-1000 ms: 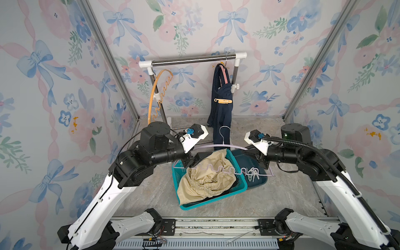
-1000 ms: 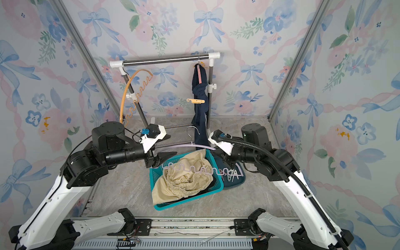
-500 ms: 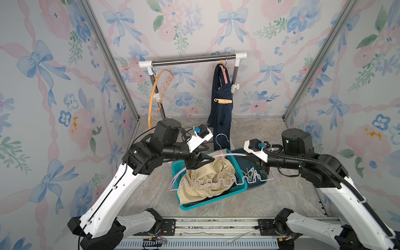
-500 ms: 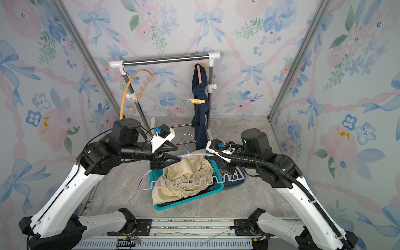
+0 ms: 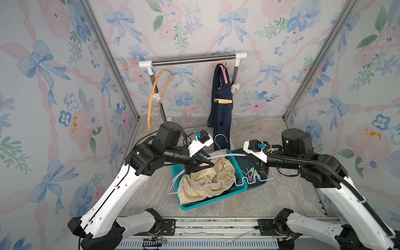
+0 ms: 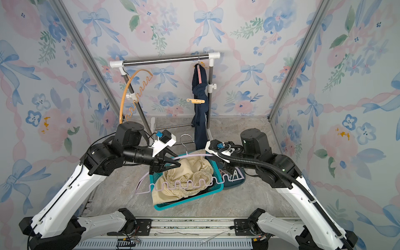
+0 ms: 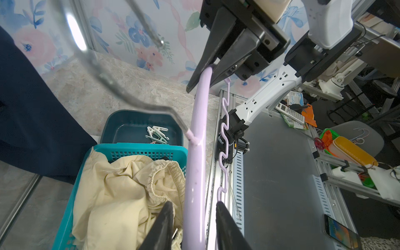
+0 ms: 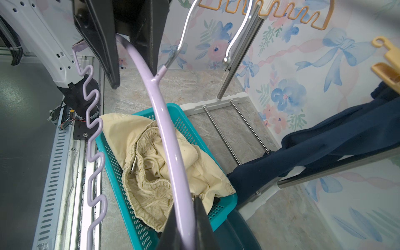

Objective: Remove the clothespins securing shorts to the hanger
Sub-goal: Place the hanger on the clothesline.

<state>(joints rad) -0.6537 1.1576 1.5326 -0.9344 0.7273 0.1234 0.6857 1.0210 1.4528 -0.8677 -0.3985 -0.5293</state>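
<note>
Floral wallpaper with blue bows and pink ribbons lines the walls around a marble-patterned tabletop (image 5: 151, 194), and a small clothes rack (image 5: 190, 60) stands at the back of it. An empty orange hanger (image 5: 151, 101) hangs on the rack. Near the rack's other end, the navy shorts (image 5: 220, 121) hang from a pink hanger (image 5: 225, 75) with a light orange clothespin (image 5: 223, 100) clipped across them. In front, both arms hold a lilac hanger (image 7: 195, 164) with no garment on it above a teal basket (image 5: 216, 200). The cream shorts (image 5: 207, 175) lie crumpled inside the basket, and an edge of dark fabric shows beneath them. The right gripper (image 7: 203, 80) has its jaws pinched on one end of the hanger's curved upper arm. The left gripper (image 5: 210, 161) straddles the other end of that arm; in the left wrist view a narrow gap shows between each jaw and the arm. Just beside the basket sits a dark teal bin (image 5: 257, 184) holding several loose clothespins (image 7: 157, 135) in white and mint.
</note>
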